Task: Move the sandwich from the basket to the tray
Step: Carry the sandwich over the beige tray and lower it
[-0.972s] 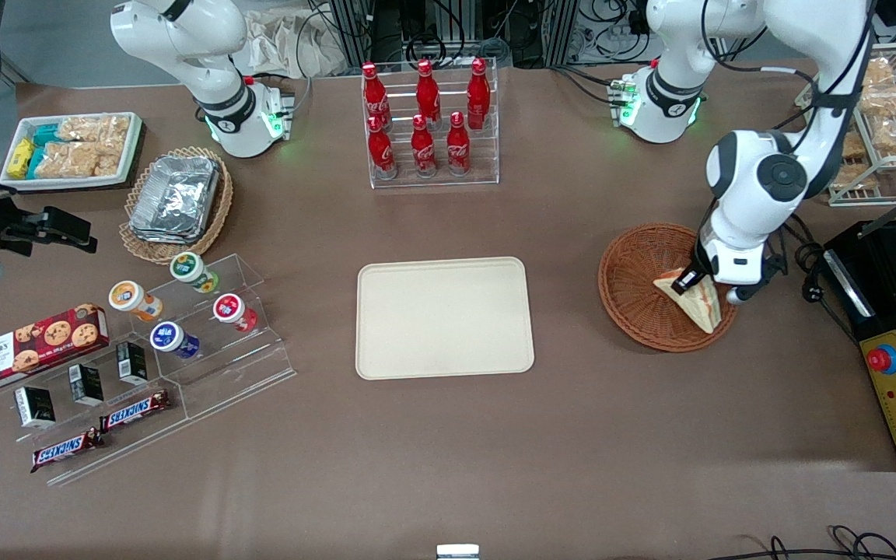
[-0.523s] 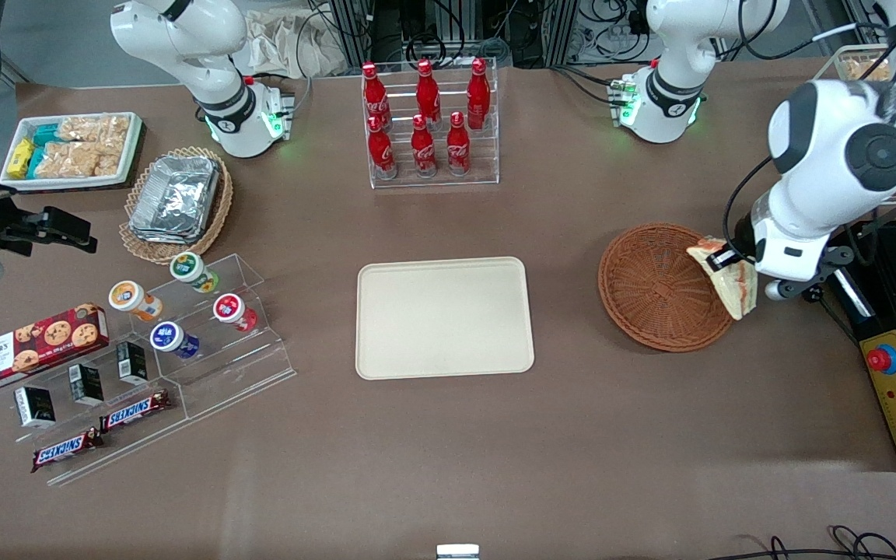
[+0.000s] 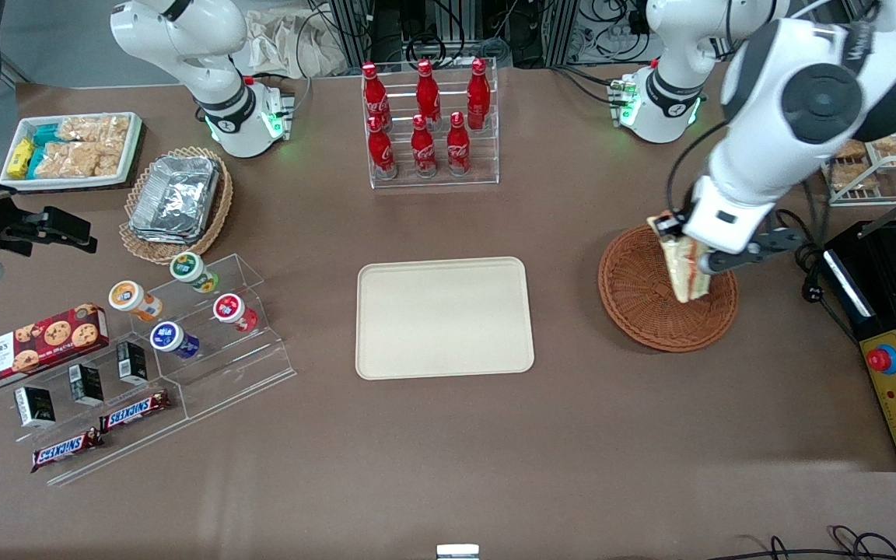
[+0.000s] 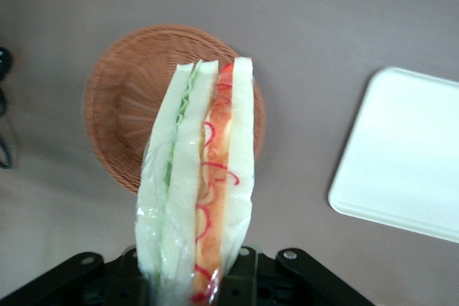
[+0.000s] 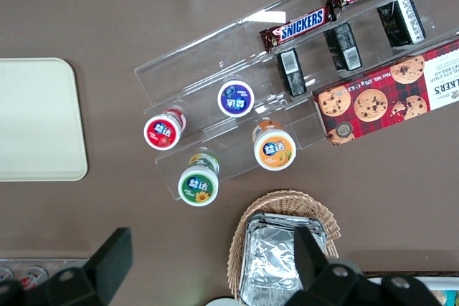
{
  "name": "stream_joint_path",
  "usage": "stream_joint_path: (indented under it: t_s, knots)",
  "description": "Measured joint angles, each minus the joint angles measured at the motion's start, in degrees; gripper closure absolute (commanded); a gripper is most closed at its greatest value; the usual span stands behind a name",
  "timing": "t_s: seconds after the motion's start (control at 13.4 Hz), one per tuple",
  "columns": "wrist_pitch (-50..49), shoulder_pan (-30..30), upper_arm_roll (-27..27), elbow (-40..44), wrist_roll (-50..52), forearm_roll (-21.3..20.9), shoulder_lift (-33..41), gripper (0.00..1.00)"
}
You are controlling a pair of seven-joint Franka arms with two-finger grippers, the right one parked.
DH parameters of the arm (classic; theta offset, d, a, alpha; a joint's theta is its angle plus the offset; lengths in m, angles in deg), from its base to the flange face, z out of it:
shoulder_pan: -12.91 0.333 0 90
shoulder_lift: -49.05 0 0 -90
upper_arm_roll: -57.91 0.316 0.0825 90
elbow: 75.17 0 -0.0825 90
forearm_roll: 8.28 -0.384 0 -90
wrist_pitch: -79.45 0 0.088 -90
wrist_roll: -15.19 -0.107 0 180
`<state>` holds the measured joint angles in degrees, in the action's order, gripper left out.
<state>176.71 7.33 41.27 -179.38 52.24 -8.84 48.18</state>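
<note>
Gripper [image 3: 687, 250]: raised above the basket [image 3: 638, 311], jaws closed on the sandwich, holding it by its upper end; its black finger mounts show in the wrist view [image 4: 193, 284].

Sandwich [image 3: 685, 268]: lifted clear of the basket, hanging point-down from the gripper over the basket's part nearest the working arm's end of the table. Wrapped in clear film; the wrist view [image 4: 197, 191] shows its cut edge with white bread slices, a green layer and an orange-red layer.

Basket: round, reddish-brown wicker, on the brown table [image 3: 448, 451] toward the working arm's end, nothing lying in it. In the wrist view [image 4: 122, 105] it lies directly below the held sandwich.

Tray [image 3: 444, 317]: cream-beige, rectangular with rounded corners, flat on the table at its middle, well apart from the basket, nothing on it. Two corners show in the wrist view [image 4: 401, 155].

Bottle rack [image 3: 428, 124]: clear acrylic, holding six red bottles, farther from the front camera than the tray.

Tan wicker basket [image 3: 176, 204]: holds foil packs, toward the parked arm's end.

Acrylic tiered stand [image 3: 183, 350]: carries small round tubs, small black boxes and two Snickers bars [image 3: 102, 435]; a red cookie box [image 3: 32, 346] rests beside it.
</note>
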Motion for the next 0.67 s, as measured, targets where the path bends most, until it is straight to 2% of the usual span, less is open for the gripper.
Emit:
stream_joint_path:
  t_s: [0.3, 0.52, 0.67]
  knots:
    - [5.57, -0.31, -9.29, 2.21, 4.21, -0.05, -7.9, 1.0]
    - [13.52, -2.07, -10.33, 2.33, 4.26, -0.87, -15.41, 1.0]
    - [19.04, -3.72, -10.34, 2.5, 6.76, -4.51, -20.97, 0.97]
